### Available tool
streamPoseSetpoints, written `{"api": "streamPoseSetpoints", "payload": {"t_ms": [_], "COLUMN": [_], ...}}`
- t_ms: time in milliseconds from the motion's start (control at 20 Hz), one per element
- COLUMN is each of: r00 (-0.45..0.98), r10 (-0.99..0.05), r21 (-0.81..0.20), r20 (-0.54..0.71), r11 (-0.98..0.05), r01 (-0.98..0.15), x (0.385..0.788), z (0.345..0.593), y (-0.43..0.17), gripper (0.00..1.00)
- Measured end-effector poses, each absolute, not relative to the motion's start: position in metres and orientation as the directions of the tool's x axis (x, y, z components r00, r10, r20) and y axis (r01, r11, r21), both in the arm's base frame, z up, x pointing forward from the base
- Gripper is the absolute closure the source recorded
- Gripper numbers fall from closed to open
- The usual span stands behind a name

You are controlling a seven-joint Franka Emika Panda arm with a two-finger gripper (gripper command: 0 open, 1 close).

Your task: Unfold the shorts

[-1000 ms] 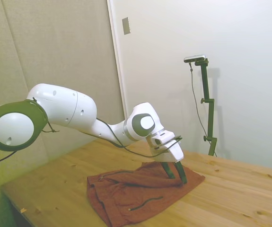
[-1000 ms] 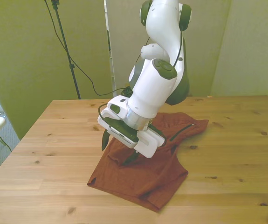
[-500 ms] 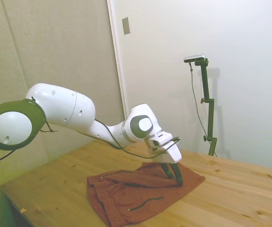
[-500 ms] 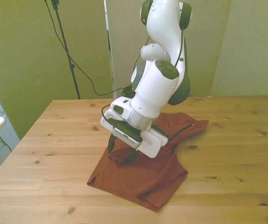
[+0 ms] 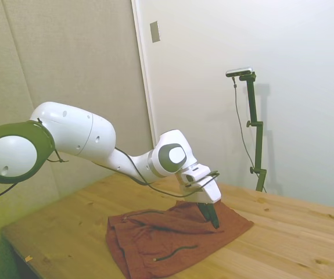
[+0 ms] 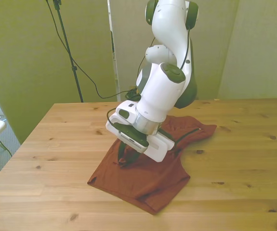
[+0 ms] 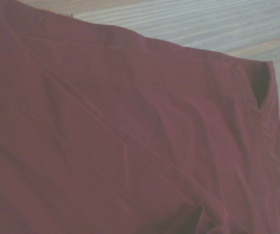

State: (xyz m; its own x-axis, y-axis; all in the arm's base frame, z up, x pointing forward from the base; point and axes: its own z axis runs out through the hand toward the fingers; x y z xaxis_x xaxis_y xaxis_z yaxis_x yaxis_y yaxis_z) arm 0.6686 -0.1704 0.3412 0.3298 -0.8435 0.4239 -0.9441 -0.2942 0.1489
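On table (image 6: 254, 159), jaws pinched on shorts (image 6: 148, 183) mid-fabric.

The shorts (image 6: 150, 180) lie on the table (image 6: 56, 139), the gripper (image 6: 124, 157) pressed onto their middle.

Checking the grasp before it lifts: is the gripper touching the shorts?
Touching. In the front view the gripper has its fingers closed together, pinching a raised fold of the shorts; the side view shows the fingertips down in the fabric too.
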Motion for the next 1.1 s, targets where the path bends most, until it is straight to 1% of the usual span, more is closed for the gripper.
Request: {"api": "streamPoseSetpoints", "payload": {"t_ms": [200, 350, 550, 750, 950, 1100], "r00": [0.328, 0.320, 0.293, 0.278, 0.301, 0.312], "r10": [-0.844, -0.847, -0.855, -0.876, -0.876, -0.872], "r21": [0.146, 0.123, 0.035, -0.066, -0.133, -0.178], "r20": [0.423, 0.424, 0.428, 0.395, 0.378, 0.377], "r11": [-0.294, -0.296, -0.308, -0.328, -0.373, -0.399], "r01": [-0.945, -0.947, -0.951, -0.942, -0.918, -0.900], "x": [0.666, 0.665, 0.669, 0.677, 0.698, 0.720], "z": [0.342, 0.347, 0.380, 0.409, 0.429, 0.434], "y": [-0.171, -0.172, -0.164, -0.135, -0.087, -0.050], "gripper": [1.00, 1.00, 1.00, 1.00, 1.00, 1.00]}}
